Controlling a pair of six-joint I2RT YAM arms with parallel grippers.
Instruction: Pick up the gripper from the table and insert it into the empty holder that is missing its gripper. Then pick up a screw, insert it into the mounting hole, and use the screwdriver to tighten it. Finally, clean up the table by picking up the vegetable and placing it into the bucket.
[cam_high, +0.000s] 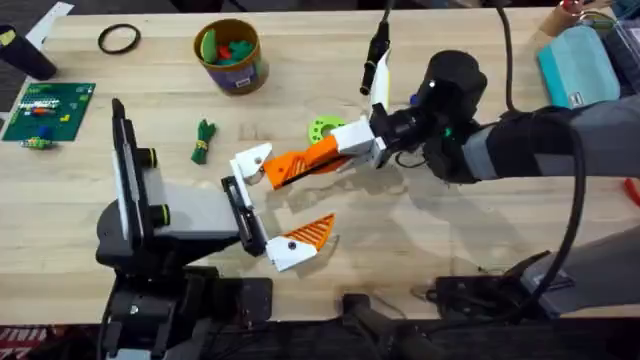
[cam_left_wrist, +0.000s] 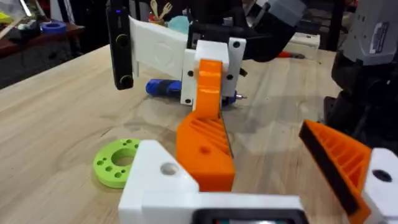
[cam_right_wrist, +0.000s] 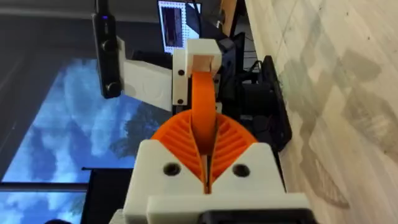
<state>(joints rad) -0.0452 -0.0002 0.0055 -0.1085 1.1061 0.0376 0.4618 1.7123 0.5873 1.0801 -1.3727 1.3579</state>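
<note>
The right gripper (cam_high: 300, 165) is closed on the gripper (cam_high: 262, 160), holding it just beside the holder (cam_high: 243, 213) on the left gripper. The left gripper (cam_high: 270, 205) stands open. The vegetable (cam_high: 203, 141) lies apart from the bucket (cam_high: 230, 55).

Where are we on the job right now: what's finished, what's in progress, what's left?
Done: the gripper is off the table, held in the right claw. In hand: its white base is at the holder; I cannot tell whether it is seated. Left: the screw and tightening, as the screwdriver lies on the table; the vegetable lies outside the bucket.
</note>
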